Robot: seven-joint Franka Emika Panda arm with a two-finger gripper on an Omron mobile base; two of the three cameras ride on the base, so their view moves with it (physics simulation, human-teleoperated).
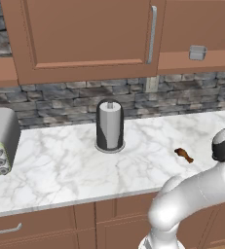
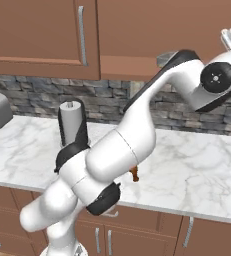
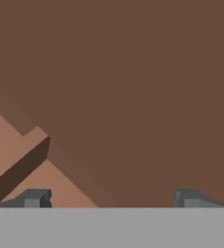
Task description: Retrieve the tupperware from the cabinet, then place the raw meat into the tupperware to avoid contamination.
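1. The tupperware sits on the open shelf of the cabinet, to the right of the closed door with its silver handle, near the shelf's front edge.
2. The pincer is up by the cabinet, its tips spread wide with nothing between them; its own camera faces brown wood at close range.
3. The raw meat lies on the marble desk, well to the right of the paper towel roll and far below the tupperware.
4. The container looks light, stiff and smooth-walled, so I'd guess it could slide away if nudged; pinching one rim wall seems the surest hold.
5. The meat looks soft and slick; taking it across the thick middle, not the thin tapered end, should be safest.
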